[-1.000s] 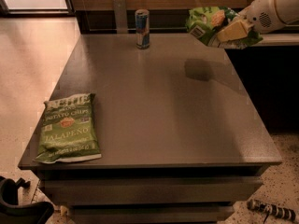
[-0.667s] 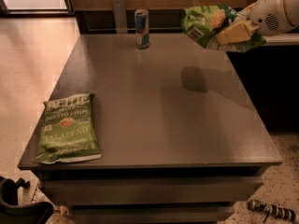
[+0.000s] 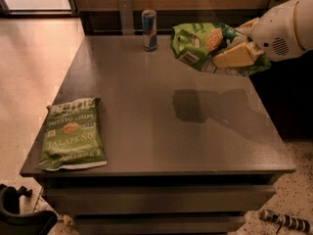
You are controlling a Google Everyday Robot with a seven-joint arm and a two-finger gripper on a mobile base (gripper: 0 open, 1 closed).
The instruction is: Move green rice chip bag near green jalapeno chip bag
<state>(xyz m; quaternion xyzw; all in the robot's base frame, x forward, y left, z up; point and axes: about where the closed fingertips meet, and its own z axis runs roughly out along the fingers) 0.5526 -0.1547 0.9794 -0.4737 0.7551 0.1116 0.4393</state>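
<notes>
The green rice chip bag [image 3: 203, 45] is bright green with orange chip pictures and hangs in the air above the table's right side. My gripper [image 3: 239, 53] comes in from the right edge and is shut on the bag's right end, with a yellowish finger [image 3: 234, 56] across it. The bag's shadow falls on the tabletop below. The green jalapeno chip bag [image 3: 72, 133] lies flat at the table's front left corner, well apart from the held bag.
A grey tabletop [image 3: 161, 106] carries a blue and silver can [image 3: 149, 30] upright at the back centre. A wooden wall stands behind. A dark object [image 3: 19, 214] sits on the floor at the front left.
My gripper has carried the green rice chip bag leftward, further over the table, and its shadow has moved with it. The jalapeno bag and the can have not moved.
</notes>
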